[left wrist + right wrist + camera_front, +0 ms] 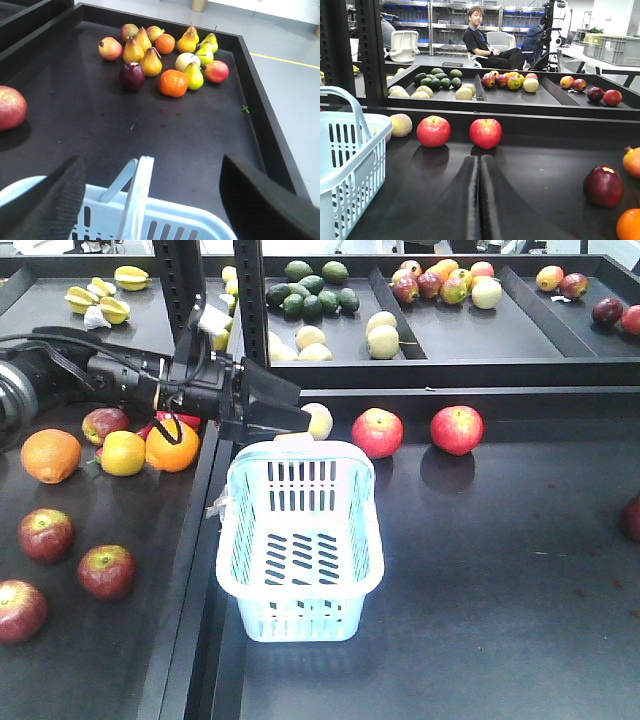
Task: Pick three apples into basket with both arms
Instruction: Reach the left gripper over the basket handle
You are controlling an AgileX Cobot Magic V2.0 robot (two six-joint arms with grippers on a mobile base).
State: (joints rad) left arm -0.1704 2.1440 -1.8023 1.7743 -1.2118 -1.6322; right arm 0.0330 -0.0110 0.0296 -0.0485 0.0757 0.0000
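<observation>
The pale blue basket (300, 585) stands empty at the left edge of the black tray, its handle raised. My left gripper (288, 412) is open and empty, just above the basket's far rim. In the left wrist view the handle (141, 185) stands between its spread fingers (47, 200). Four dark red apples (46, 533) (106, 571) (19, 610) lie on the left tray. Two brighter red apples (377, 432) (457, 429) lie behind the basket. My right gripper (480, 160) is shut and empty, low over the tray, pointing at them (485, 133); the basket (350, 155) is to its left. It is out of the front view.
Oranges (172, 445) and a lemon-coloured fruit (123, 453) lie under my left arm. A pale fruit (318, 420) sits behind the basket. A dark apple (603, 186) lies right of my right gripper. Pears and oranges (172, 82) pile at the tray's end. Raised back trays (470, 345) hold more fruit.
</observation>
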